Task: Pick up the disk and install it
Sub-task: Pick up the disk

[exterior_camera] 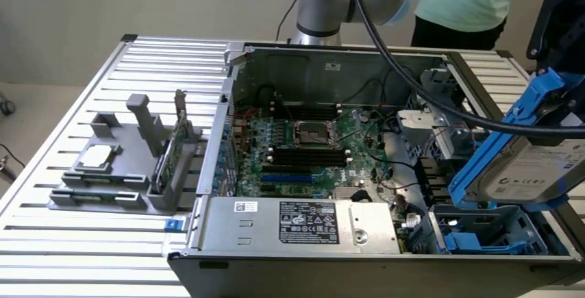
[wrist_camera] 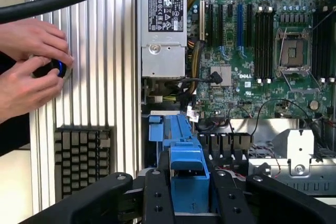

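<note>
Exterior view: raised, angled down over the open computer case (exterior_camera: 329, 72). Wrist view: close above, facing down. Shared: the motherboard (exterior_camera: 361, 149).

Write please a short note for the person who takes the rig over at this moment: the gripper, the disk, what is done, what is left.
Gripper: shut on the disk, at its blue rail.
The disk: held in the air, tilted, over the drive bay at the exterior view's right end of the open case.
Done: the disk is picked up.
Left: the disk is not yet in the bay.
Note: a person's hands are over the table beside the case.
</note>
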`<state>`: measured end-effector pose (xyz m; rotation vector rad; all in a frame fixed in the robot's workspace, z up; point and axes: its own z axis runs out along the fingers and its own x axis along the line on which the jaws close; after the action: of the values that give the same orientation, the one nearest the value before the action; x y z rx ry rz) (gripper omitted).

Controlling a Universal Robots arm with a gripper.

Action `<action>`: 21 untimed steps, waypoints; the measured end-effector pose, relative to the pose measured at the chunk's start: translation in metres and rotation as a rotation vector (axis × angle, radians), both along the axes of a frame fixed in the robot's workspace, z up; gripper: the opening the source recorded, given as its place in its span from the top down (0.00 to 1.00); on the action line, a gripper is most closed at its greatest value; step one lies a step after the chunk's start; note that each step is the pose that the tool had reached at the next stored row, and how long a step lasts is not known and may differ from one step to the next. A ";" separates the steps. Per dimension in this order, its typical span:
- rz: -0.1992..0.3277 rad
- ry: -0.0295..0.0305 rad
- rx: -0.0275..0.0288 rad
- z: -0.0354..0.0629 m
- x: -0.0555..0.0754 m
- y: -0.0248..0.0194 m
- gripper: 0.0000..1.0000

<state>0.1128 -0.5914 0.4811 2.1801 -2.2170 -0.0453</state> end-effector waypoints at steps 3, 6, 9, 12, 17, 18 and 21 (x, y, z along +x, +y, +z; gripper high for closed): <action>0.000 0.0001 -0.0005 -0.0053 0.001 -0.0001 0.67; 0.000 0.0000 -0.0002 -0.0109 0.001 -0.0001 0.67; 0.000 0.0000 -0.0003 -0.0162 0.001 -0.0001 0.67; 0.000 0.0000 -0.0002 -0.0218 0.002 -0.0001 0.67; 0.000 0.0000 -0.0004 -0.0308 0.007 0.0002 0.67; 0.000 0.0000 -0.0003 -0.0314 0.007 0.0002 0.67; 0.000 0.0007 -0.0004 -0.0314 0.007 0.0002 0.67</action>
<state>0.1198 -0.5913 0.4497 2.1794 -2.2166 -0.0457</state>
